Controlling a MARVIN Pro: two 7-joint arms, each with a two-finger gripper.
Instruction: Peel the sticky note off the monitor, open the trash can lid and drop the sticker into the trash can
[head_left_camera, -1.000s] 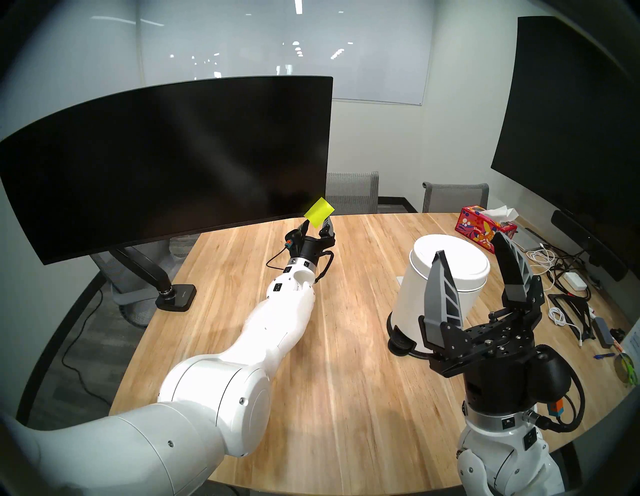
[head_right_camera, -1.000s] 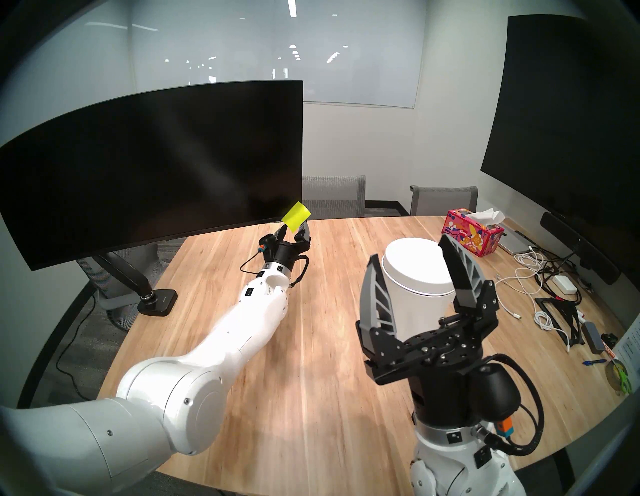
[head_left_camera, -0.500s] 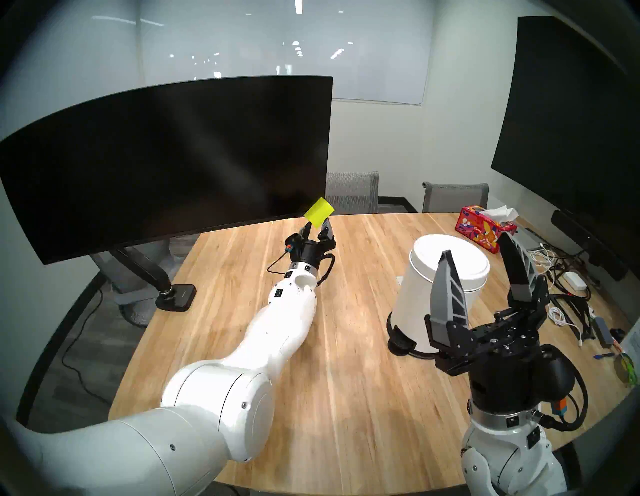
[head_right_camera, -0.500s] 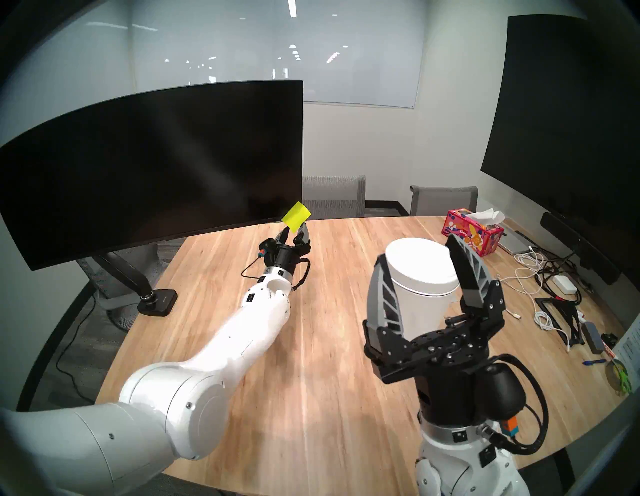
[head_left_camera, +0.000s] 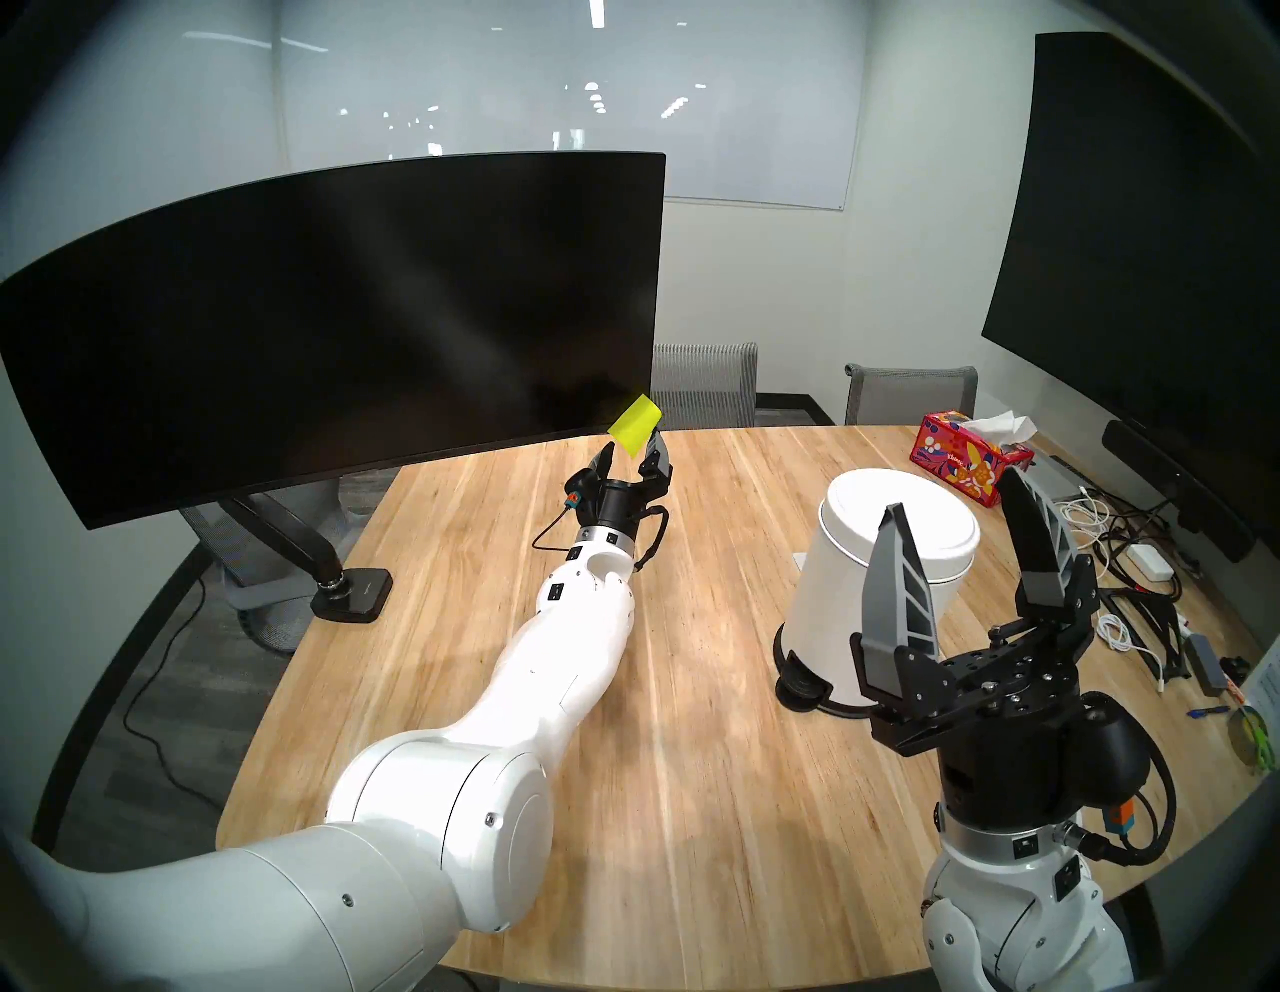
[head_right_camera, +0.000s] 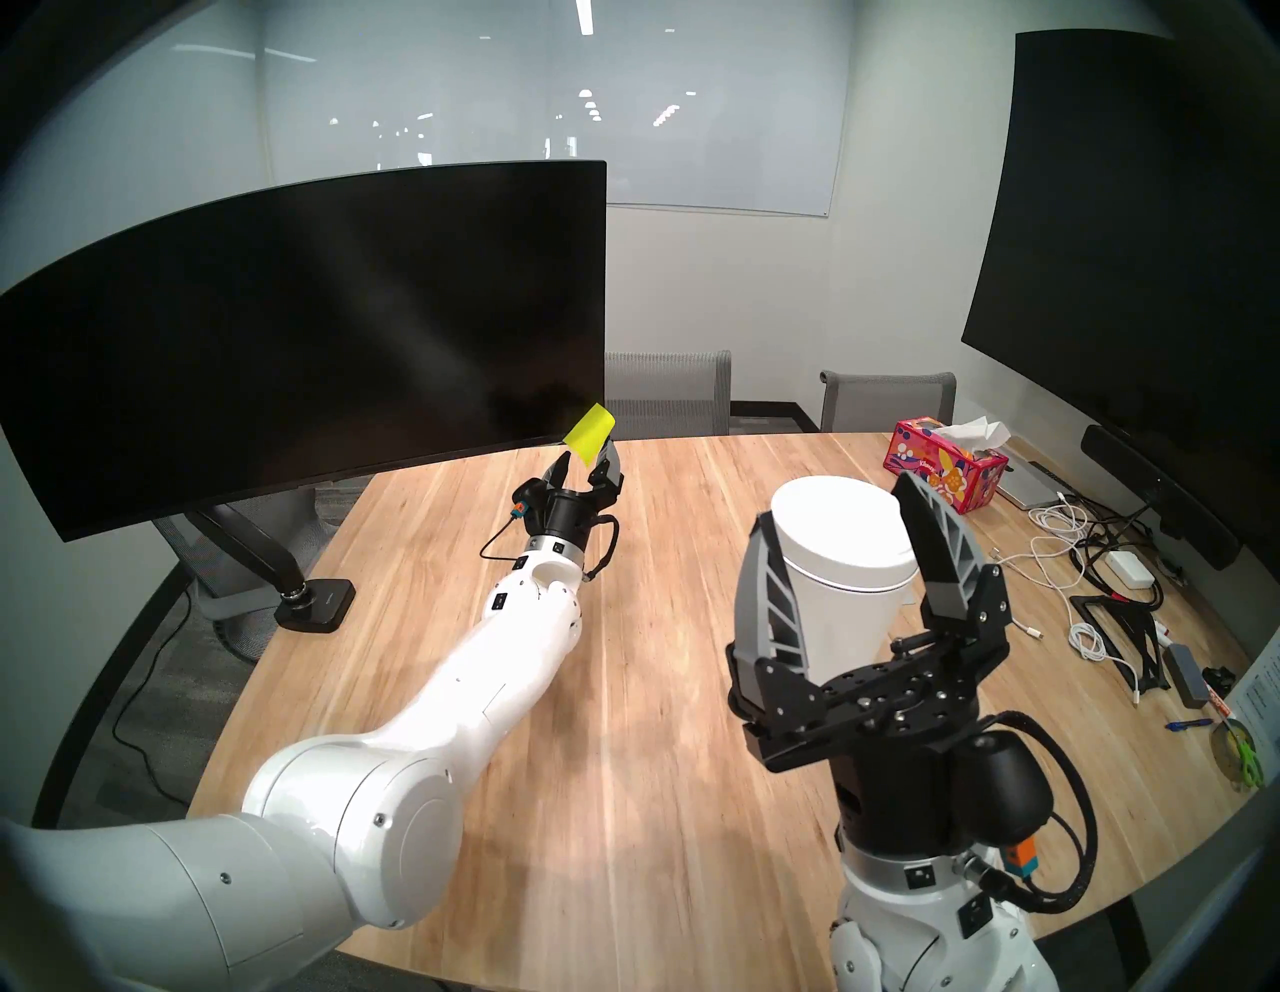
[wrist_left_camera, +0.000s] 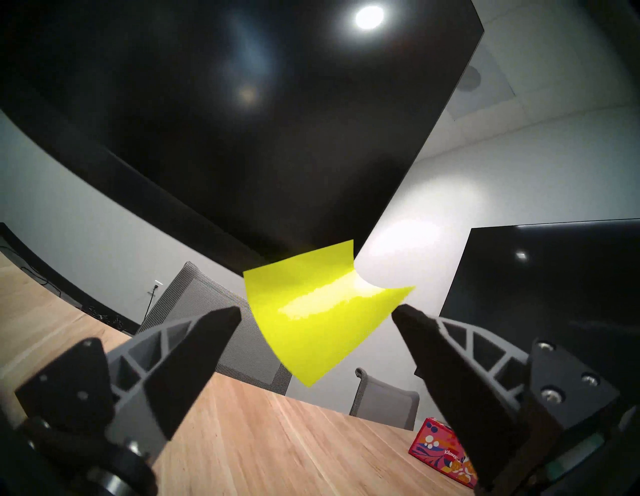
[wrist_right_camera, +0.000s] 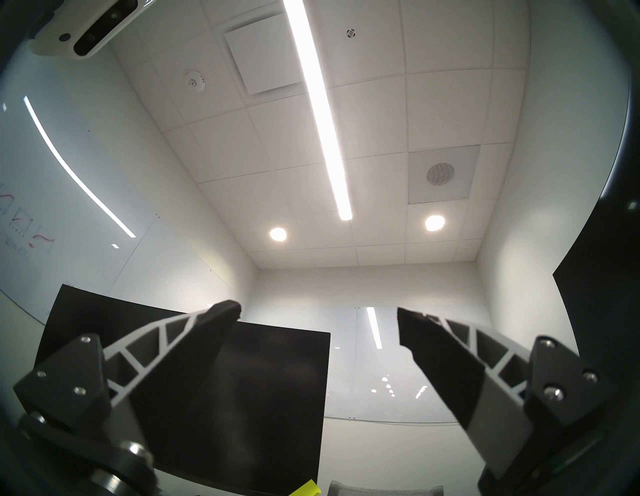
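Observation:
The yellow-green sticky note (head_left_camera: 636, 426) hangs curled at the lower right corner of the curved black monitor (head_left_camera: 346, 332). My left gripper (head_left_camera: 632, 454) is open just below it, one finger on each side of the note's lower part. In the left wrist view the note (wrist_left_camera: 311, 311) lies between the fingertips (wrist_left_camera: 228, 315), its right corner at the right tip; whether it touches I cannot tell. The white trash can (head_left_camera: 824, 609) stands at the right with its lid (head_left_camera: 859, 499) shut. My right gripper (head_left_camera: 952, 492) is open, empty, pointing up in front of the can.
A red floral tissue box (head_left_camera: 970, 461) lies behind the can. A big flat black display (head_left_camera: 1143, 242) hangs at the right, with cables and adapters (head_left_camera: 1122, 554) below it. The monitor arm's base (head_left_camera: 350, 592) sits at the table's left edge. Grey chairs (head_left_camera: 703, 384) stand behind the table.
My right gripper shifted a little to the right and then stopped. My left wrist shifted slightly under the note, still open. The note now looks narrower and more curled.

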